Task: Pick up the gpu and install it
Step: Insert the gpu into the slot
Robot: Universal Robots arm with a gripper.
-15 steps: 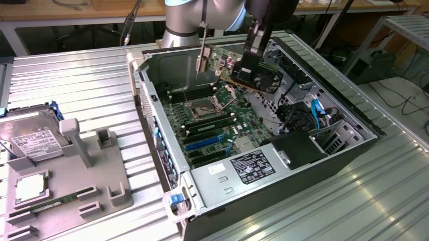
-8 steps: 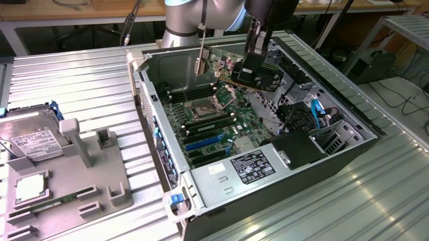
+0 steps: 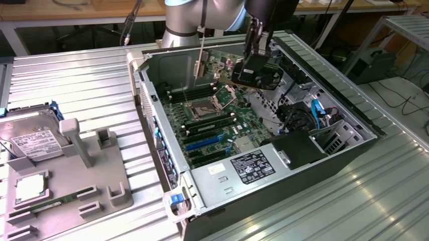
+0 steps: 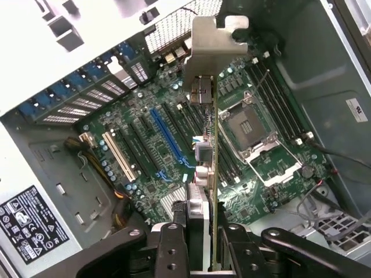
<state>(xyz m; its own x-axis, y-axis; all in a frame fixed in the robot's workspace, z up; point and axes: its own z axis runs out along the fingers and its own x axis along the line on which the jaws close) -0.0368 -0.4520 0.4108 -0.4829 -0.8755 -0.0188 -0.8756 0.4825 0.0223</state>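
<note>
You have the gpu (image 3: pixel 224 70) (image 4: pixel 212 145) up in the air over the open computer case (image 3: pixel 348 110), in the upper middle of the exterior view, and it is not seated in any slot. It stands on edge. Its long axis runs roughly level across the case, with the silver bracket (image 3: pixel 200 60) (image 4: pixel 210 49) at the end toward the exterior view's left, nearest the case's rear wall (image 3: pixel 148 108); that strip stands close to upright. The other end is in the gripper (image 3: pixel 251 73) (image 4: pixel 203 246), which is clamped on the card, with one of its black fingers (image 4: pixel 171 249) pressing on each face. From the wrist you look straight along the card's thin edge, out to the bracket and its bent tab.

Under the card lies the green motherboard (image 3: pixel 221 125) (image 4: pixel 145 174). In the wrist view the card's edge lines up between the long blue slot (image 4: pixel 168 139) and the CPU socket (image 3: pixel 201 108) (image 4: pixel 249 124). Black slots and a cream one (image 4: pixel 119 155) sit beside the blue one, and a row of blue clips (image 4: pixel 58 98) runs along the rear wall.

Further out in the case, toward the lower middle of the exterior view, you see the power supply (image 3: pixel 248 168) with its label. A blue cable (image 3: pixel 315 113) and a drive cage (image 3: pixel 335 138) lie toward the exterior view's right.

Well apart, on the ribbed metal worktop (image 3: pixel 87 80) at the exterior view's left, a grey fixture (image 3: pixel 100 175) carries a hard drive (image 3: pixel 33 140) and a green memory stick (image 3: pixel 47 205).
</note>
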